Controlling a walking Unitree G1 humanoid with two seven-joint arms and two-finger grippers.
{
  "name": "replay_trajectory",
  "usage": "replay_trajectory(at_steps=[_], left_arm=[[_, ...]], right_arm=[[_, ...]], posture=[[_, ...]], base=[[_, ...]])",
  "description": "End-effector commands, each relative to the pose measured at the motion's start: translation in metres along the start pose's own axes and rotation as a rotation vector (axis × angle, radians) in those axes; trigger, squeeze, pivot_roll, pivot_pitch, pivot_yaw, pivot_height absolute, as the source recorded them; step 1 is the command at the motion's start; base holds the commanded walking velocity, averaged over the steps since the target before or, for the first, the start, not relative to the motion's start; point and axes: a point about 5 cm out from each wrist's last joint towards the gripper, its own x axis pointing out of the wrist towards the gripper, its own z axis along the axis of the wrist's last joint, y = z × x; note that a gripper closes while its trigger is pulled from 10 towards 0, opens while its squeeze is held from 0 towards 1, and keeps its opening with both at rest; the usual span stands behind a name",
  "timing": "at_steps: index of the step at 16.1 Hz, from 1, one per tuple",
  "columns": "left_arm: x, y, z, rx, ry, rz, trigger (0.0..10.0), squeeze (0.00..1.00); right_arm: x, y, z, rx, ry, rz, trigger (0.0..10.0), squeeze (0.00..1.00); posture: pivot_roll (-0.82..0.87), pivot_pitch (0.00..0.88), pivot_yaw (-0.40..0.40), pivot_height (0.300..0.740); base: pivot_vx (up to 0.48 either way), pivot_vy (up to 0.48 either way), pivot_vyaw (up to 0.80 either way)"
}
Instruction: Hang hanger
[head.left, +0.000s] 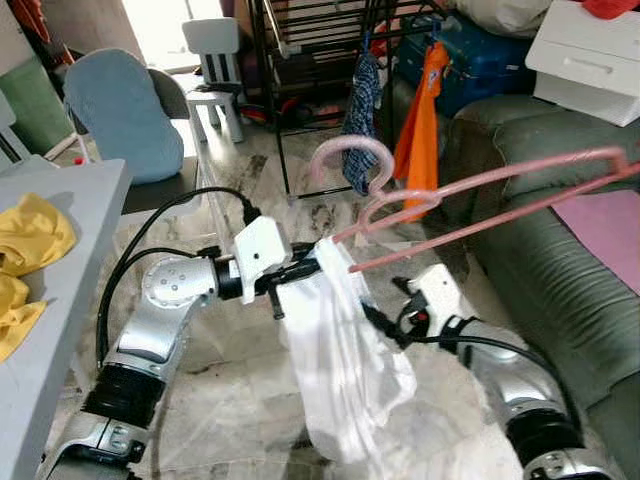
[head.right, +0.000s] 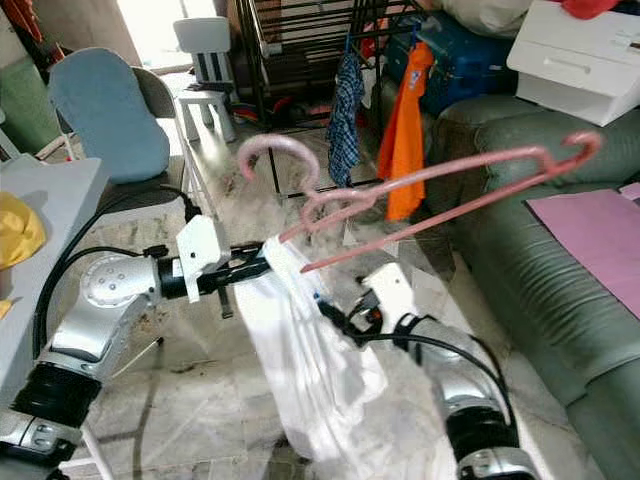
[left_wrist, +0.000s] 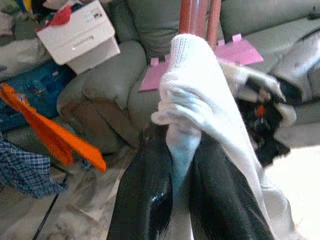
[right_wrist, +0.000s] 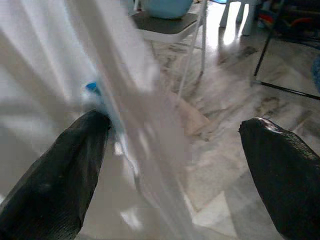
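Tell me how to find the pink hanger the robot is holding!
Look between the grey table on the left and the green sofa on the right, where the two silver arms meet. The left gripper pinches a white cloth draped over the pink hanger. Unlike the orange shirt and checked cloth on the black rack behind, it is thin and tilted.

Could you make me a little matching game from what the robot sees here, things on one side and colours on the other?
Things:
1. hanger
2. garment held by the left gripper
3. shirt on the rack
4. cloth on the table

Colours:
A. orange
B. yellow
C. pink
D. white

Pairs: 1-C, 2-D, 3-A, 4-B
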Motion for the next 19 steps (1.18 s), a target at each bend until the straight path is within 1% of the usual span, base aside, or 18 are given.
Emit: replay_trajectory(at_steps=[1,2,3,4,5,6,7,8,10,11,12,14,15,16,18,19], left_arm=[[-0.001,0.007,0.012,0.036,-0.033,0.022,0.0,0.0],[-0.001,0.007,0.013,0.038,-0.033,0.022,0.0,0.0],[-0.001,0.007,0.017,0.041,-0.041,0.024,0.0,0.0],[-0.001,0.008,0.02,0.046,-0.049,0.025,0.0,0.0],[-0.002,0.013,0.027,0.051,-0.068,0.043,0.0,0.0],[-0.003,0.017,0.033,0.05,-0.082,0.061,0.0,0.0],[-0.005,0.019,0.035,0.051,-0.089,0.071,0.0,0.0],[-0.009,0.026,0.04,0.056,-0.097,0.097,0.0,0.0],[-0.012,0.031,0.043,0.06,-0.1,0.116,0.0,0.0],[-0.014,0.033,0.043,0.062,-0.094,0.127,0.0,0.0],[-0.016,0.034,0.042,0.064,-0.086,0.133,0.0,0.0],[-0.02,0.036,0.039,0.061,-0.069,0.146,0.0,0.0],[-0.023,0.036,0.034,0.053,-0.053,0.155,0.0,0.0],[-0.03,0.037,0.021,0.031,-0.018,0.187,0.0,0.0],[-0.036,0.037,0.009,0.003,0.016,0.217,0.0,0.0],[-0.045,0.034,-0.01,-0.037,0.068,0.253,0.0,0.0]], right_arm=[[0.005,0.003,0.002,-0.019,-0.001,0.016,10.0,0.0],[0.005,0.003,0.001,-0.011,0.006,0.016,10.0,0.0],[0.003,0.003,-0.01,0.019,0.06,0.022,10.0,0.0],[0.0,0.002,-0.022,0.014,0.133,0.012,10.0,0.0],[-0.008,0.001,-0.041,0.011,0.244,0.001,10.0,0.0],[-0.014,0.001,-0.053,0.027,0.302,-0.012,10.0,0.0],[-0.017,0.0,-0.058,0.037,0.324,-0.024,10.0,0.0],[-0.028,-0.002,-0.073,0.065,0.386,-0.061,10.0,0.0],[-0.038,-0.006,-0.084,0.102,0.425,-0.114,10.0,0.0],[-0.047,-0.012,-0.089,0.113,0.444,-0.171,0.7,0.0],[-0.052,-0.017,-0.091,0.116,0.449,-0.213,0.0,0.0],[-0.065,-0.033,-0.087,0.16,0.413,-0.31,0.0,0.0],[-0.075,-0.05,-0.078,0.154,0.383,-0.389,0.0,0.0],[-0.084,-0.07,-0.064,0.143,0.335,-0.496,0.0,0.0],[-0.092,-0.088,-0.049,0.132,0.282,-0.605,0.0,0.0],[-0.1,-0.113,-0.021,0.129,0.178,-0.755,0.0,0.0]], posture=[[-0.17,0.0,0.073,0.74],[-0.17,0.0,0.073,0.74],[-0.17,0.0,0.073,0.74],[-0.17,0.0,0.072,0.74],[-0.17,0.0,0.067,0.74],[-0.17,0.0,0.066,0.74],[-0.17,0.0,0.065,0.74],[-0.17,0.0,0.065,0.74],[-0.17,0.0,0.063,0.74],[-0.17,0.0,0.06,0.74],[-0.17,0.0,0.059,0.74],[-0.18,0.0,0.06,0.74],[-0.18,0.0,0.061,0.74],[-0.19,0.0,0.064,0.74],[-0.2,0.0,0.065,0.74],[-0.2,0.0,0.065,0.74]], base=[[0.0,0.0,0.0],[0.0,0.0,0.0],[0.0,0.0,0.0],[0.0,0.0,0.0],[0.0,0.0,0.0],[0.0,0.0,0.0],[0.0,0.0,0.0],[0.0,0.0,0.0],[0.0,0.0,0.0],[0.0,0.0,0.0],[0.0,0.0,0.0],[0.0,0.0,0.0],[0.0,0.0,0.0],[0.0,0.0,0.0],[0.0,0.0,0.0],[0.0,0.0,0.0]])
